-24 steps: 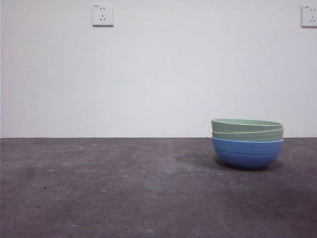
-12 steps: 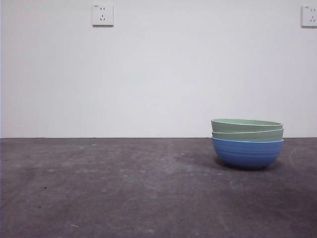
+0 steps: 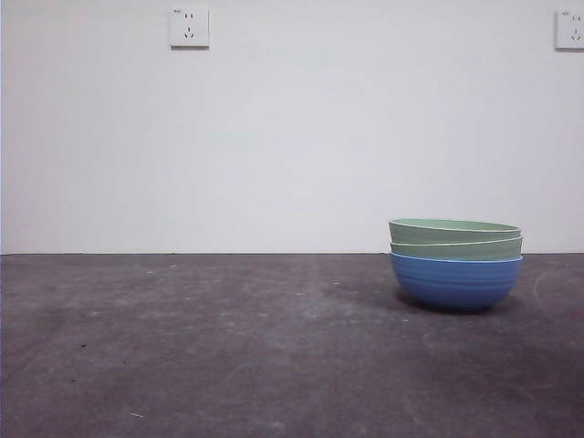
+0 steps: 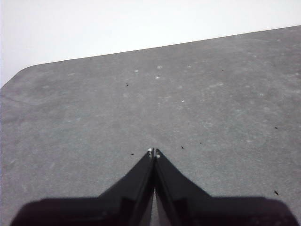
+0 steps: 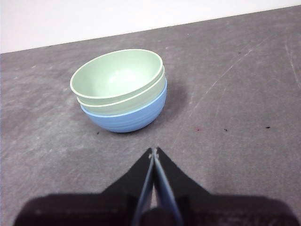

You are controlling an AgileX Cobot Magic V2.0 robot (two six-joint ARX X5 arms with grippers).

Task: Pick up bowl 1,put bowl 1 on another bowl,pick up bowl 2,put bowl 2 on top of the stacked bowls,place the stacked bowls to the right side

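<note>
The stacked bowls stand on the grey table at the right in the front view: two pale green ridged bowls, the upper one (image 3: pixel 454 229) on the lower one (image 3: pixel 456 248), nested in the blue bowl (image 3: pixel 456 281). The right wrist view shows the same stack, the top green bowl (image 5: pixel 115 75) above the blue bowl (image 5: pixel 129 117). My right gripper (image 5: pixel 154 150) is shut with nothing in it and sits a short way back from the stack. My left gripper (image 4: pixel 153 151) is shut and empty over bare table. Neither arm shows in the front view.
Grey scuffed table (image 3: pixel 228 356) spreads wide to the left of the stack. A white wall behind carries two sockets, one (image 3: pixel 189 27) at upper left and one (image 3: pixel 570 29) at upper right. The table's rounded corner (image 4: pixel 28 70) shows in the left wrist view.
</note>
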